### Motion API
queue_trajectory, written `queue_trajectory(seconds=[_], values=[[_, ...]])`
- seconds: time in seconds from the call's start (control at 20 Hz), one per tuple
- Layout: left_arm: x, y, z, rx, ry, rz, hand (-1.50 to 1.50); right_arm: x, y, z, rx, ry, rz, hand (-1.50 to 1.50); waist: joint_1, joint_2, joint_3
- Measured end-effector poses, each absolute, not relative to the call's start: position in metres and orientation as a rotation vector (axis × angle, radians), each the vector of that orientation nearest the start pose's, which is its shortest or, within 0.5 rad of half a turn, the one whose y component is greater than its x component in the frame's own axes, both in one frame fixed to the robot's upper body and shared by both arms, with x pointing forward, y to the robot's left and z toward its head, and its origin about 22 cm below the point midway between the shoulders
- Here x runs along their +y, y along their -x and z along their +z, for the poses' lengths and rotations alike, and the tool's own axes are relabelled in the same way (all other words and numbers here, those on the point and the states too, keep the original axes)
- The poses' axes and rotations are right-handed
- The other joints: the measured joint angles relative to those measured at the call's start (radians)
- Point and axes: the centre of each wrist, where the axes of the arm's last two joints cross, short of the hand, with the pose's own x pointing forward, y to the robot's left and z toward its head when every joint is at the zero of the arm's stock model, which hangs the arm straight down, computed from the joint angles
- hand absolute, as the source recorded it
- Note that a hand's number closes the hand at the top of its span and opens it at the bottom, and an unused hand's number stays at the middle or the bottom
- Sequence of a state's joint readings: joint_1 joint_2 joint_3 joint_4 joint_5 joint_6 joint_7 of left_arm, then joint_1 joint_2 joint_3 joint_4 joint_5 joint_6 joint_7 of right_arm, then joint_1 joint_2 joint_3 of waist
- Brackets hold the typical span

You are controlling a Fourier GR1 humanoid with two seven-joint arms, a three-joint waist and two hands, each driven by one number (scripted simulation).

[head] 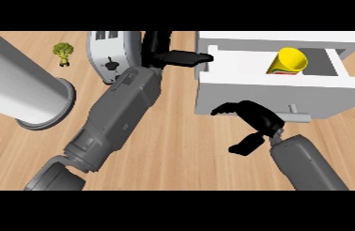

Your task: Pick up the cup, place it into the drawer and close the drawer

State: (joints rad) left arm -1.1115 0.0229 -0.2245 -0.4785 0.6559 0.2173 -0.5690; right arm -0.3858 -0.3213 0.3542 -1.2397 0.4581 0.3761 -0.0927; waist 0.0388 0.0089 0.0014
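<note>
A yellow cup point(289, 61) lies tilted inside the open white drawer point(235, 65) at the upper right. My left hand point(174, 56) reaches across to the drawer's left wall, fingers straight, its thumb tip at the wall's outer side. My right hand point(254, 118) hovers in front of the drawer's white front panel point(263, 98), fingers and thumb spread apart and holding nothing. The drawer's grey handle point(297, 114) sits just right of that hand.
A silver toaster point(109, 56) stands left of my left hand. A broccoli floret point(63, 51) lies at the far upper left. A large grey cylinder on a round base point(31, 96) occupies the left side. Wooden counter point(180, 150) shows between my forearms.
</note>
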Motion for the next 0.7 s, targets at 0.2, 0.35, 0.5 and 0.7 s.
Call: queue_trajectory(seconds=[0.2, 0.35, 0.5, 0.7], values=[[0.087, -0.429, 0.082, -1.918, 0.336, 0.081, -1.50, -0.215, -0.346, 0.003, -1.342, 0.130, 1.281, 1.50, 0.029, -0.002, -0.001], [0.101, -0.429, 0.082, -1.916, 0.346, 0.080, -1.50, -0.220, -0.365, 0.001, -1.386, 0.162, 1.235, 1.50, 0.050, 0.000, -0.002], [0.113, -0.427, 0.079, -1.907, 0.363, 0.081, -1.50, -0.233, -0.384, 0.008, -1.432, 0.194, 1.175, 1.50, 0.068, 0.007, 0.001], [0.130, -0.424, 0.074, -1.905, 0.378, 0.077, -1.50, -0.251, -0.404, 0.024, -1.497, 0.239, 1.072, 1.50, 0.092, 0.013, 0.003]])
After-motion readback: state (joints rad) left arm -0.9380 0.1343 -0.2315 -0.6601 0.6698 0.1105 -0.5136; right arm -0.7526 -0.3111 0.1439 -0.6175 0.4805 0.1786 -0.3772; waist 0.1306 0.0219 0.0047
